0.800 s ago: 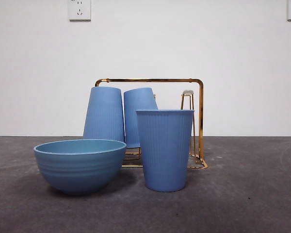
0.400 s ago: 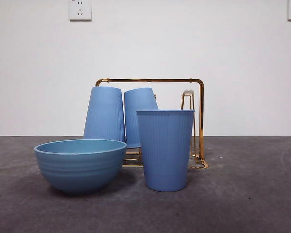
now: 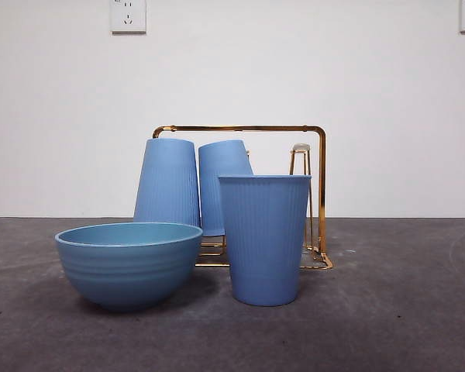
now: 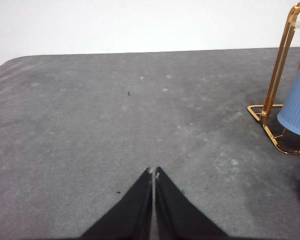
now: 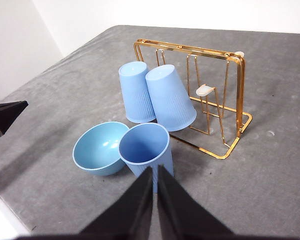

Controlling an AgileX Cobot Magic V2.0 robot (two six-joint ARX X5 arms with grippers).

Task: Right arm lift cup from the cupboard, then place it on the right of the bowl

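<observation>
- Cup (image 3: 263,239): ribbed, tapered light-blue tumbler, set upright on the grey table (image 3: 387,310), just right of the ridged bowl (image 3: 128,263).
- Gold wire cupboard (image 3: 319,194): shown behind.
- Right end effector (image 5: 153,175): closed, empty; left end effector (image 4: 153,176): likewise.

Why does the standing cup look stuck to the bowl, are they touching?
Cannot tell. In the right wrist view the cup overlaps the bowl with no gap showing; the front view shows their rims slightly apart, but at differing depths.
</observation>
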